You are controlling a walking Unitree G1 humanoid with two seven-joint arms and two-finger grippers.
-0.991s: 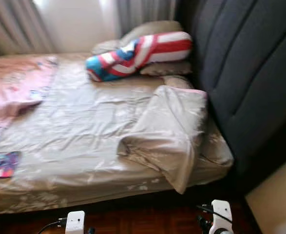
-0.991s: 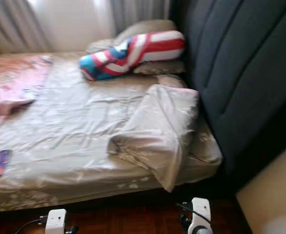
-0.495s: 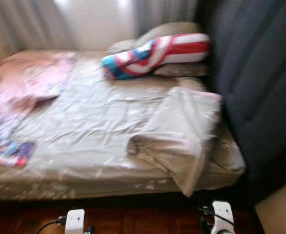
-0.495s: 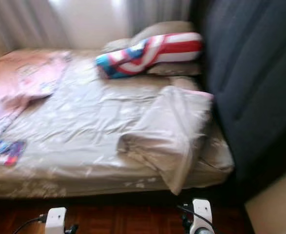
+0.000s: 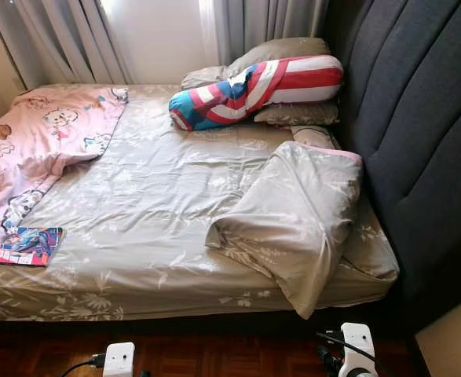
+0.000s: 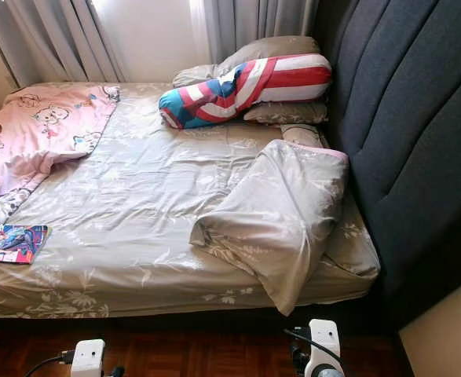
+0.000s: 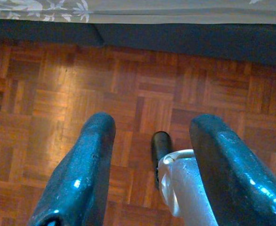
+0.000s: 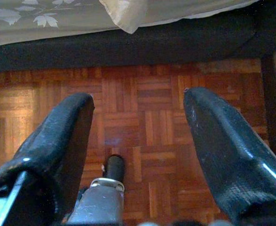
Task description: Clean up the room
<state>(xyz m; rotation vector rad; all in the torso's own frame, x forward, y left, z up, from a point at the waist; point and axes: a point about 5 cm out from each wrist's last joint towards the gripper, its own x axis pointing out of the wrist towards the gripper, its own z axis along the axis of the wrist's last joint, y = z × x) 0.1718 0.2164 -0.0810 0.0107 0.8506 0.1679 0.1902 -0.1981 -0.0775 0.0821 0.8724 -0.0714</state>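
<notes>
A bed with a beige floral sheet (image 5: 151,196) lies in front of me. On its right front corner a crumpled beige blanket (image 5: 293,220) hangs over the edge. A pink cartoon blanket (image 5: 34,141) covers the left side. A colourful book (image 5: 27,245) rests near the left front edge. A red, white and blue bolster (image 5: 254,90) leans on beige pillows (image 5: 273,53) at the far end. My left gripper (image 7: 153,121) and right gripper (image 8: 138,98) both hang open over the parquet floor beside the bed, holding nothing.
A dark grey padded headboard (image 5: 418,141) runs along the bed's right side. Grey curtains (image 5: 73,39) hang behind the bed. Parquet floor (image 7: 58,84) stretches along the bed's dark base. A pale wall or cabinet edge (image 5: 454,345) stands at the lower right.
The camera has turned a little to the left and the picture has sharpened, bringing more of the pink blanket and the book into view. Nothing on the bed has moved.
</notes>
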